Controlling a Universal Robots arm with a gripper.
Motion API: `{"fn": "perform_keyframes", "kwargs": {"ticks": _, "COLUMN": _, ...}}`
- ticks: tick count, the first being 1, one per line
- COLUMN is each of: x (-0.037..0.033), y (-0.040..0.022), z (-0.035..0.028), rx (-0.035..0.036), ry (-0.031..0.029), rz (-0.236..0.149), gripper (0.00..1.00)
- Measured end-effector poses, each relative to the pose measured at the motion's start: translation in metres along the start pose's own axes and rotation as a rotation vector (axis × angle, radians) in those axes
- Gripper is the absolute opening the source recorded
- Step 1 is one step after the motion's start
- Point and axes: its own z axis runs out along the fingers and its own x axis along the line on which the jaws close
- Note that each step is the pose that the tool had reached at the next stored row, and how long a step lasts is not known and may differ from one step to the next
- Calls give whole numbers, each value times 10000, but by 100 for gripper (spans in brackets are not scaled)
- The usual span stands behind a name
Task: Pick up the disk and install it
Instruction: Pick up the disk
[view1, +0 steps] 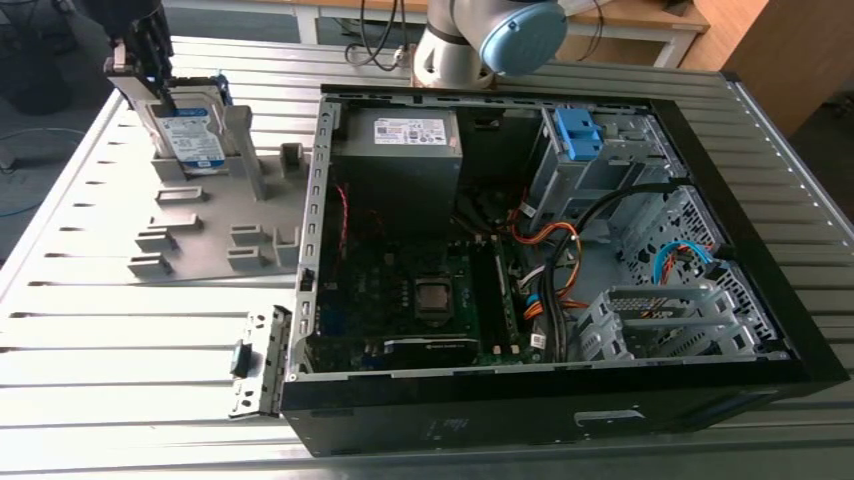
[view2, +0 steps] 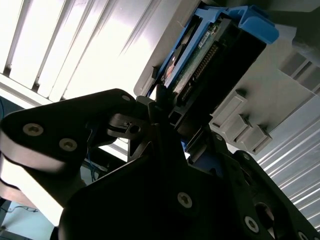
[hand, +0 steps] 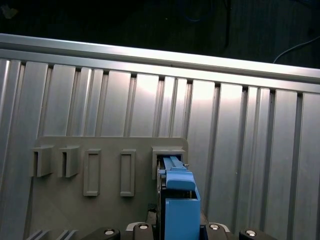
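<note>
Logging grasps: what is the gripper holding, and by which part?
The gripper holds the disk by its upper end, upright at the grey holder.

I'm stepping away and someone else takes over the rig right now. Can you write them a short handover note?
End effector: at the top edge of the disk; it grips the disk.
Disk: upright in the grey holder, to the exterior view's left of the open computer case.
Done: end effector is positioned at the disk.
Left: the disk is not yet out of the holder or in the case.
</note>
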Motion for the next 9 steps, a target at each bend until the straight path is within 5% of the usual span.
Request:
{"fn": "perform_keyframes", "kwargs": {"ticks": 4, "x": -1, "y": -1, "z": -8, "rx": 10, "ry": -4, "rz": 0, "gripper": 36}}
{"fn": "perform_keyframes", "kwargs": {"ticks": 9, "x": -4, "y": 2, "z": -102, "rx": 3, "ry": -1, "rz": 1, "gripper": 36}}
